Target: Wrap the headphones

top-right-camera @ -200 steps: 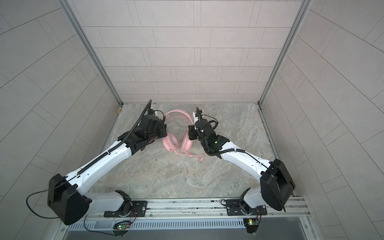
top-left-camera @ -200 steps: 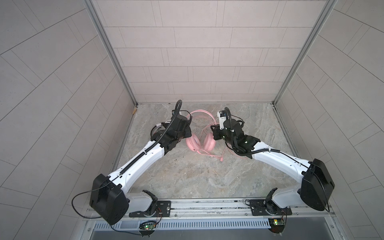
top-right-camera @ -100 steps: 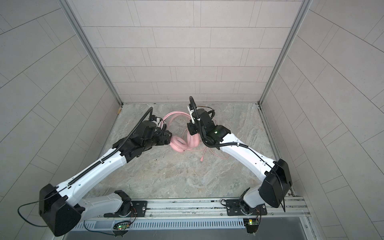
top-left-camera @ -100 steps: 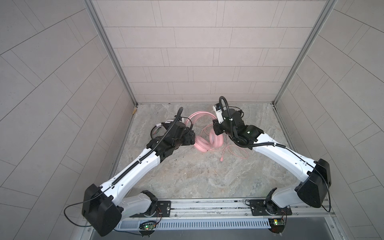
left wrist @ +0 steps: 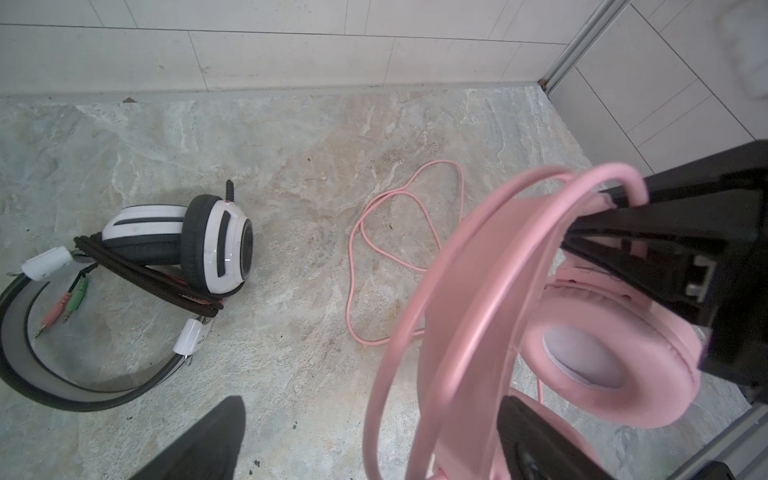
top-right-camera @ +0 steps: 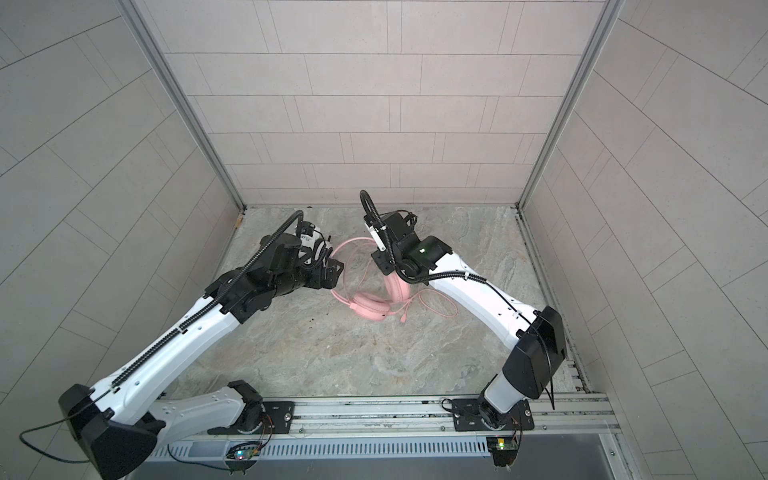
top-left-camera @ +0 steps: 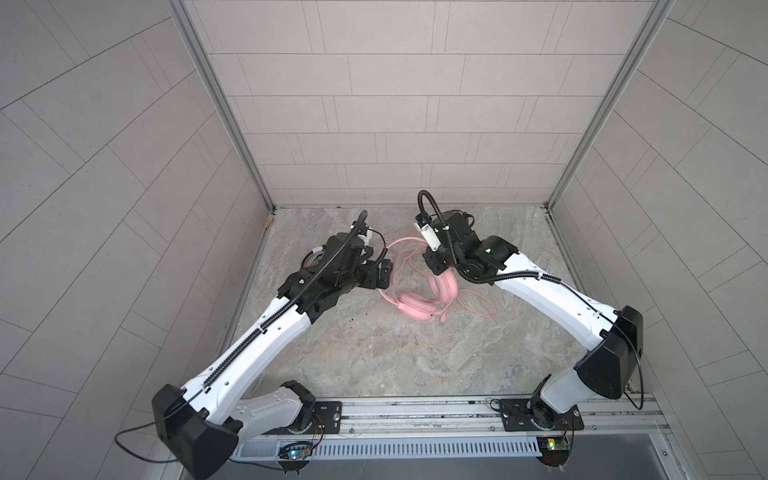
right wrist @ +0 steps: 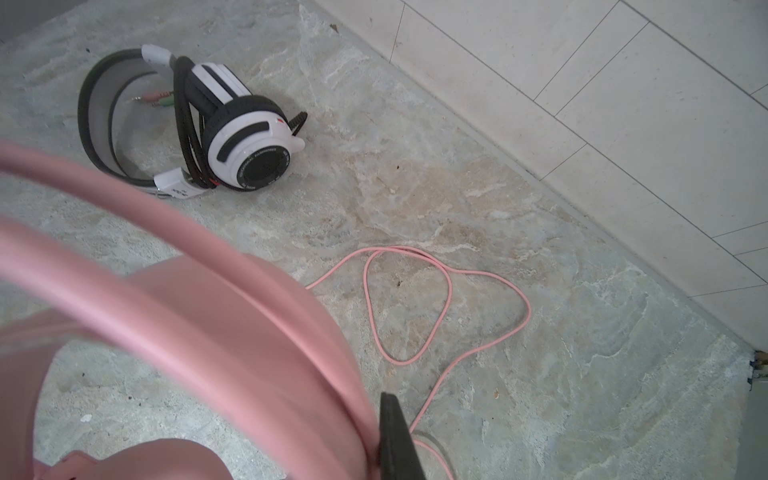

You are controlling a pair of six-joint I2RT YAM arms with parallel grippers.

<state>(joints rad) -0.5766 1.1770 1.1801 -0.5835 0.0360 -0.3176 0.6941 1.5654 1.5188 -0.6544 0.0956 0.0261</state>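
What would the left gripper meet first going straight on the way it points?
Probably the pink headset's headband, just ahead of the left gripper's open fingers; depth is unclear.

Bright, even daylight-white light in both top views, soft shadows pooling under the arms on the worktop (top-left-camera: 374,353). Wall tile lines bow outward at the edges, wide-lens distortion. In the wrist views the pink headset (right wrist: 208,332) is close and blurry; the white headset (right wrist: 232,137) sits sharp, slight gloss on it.
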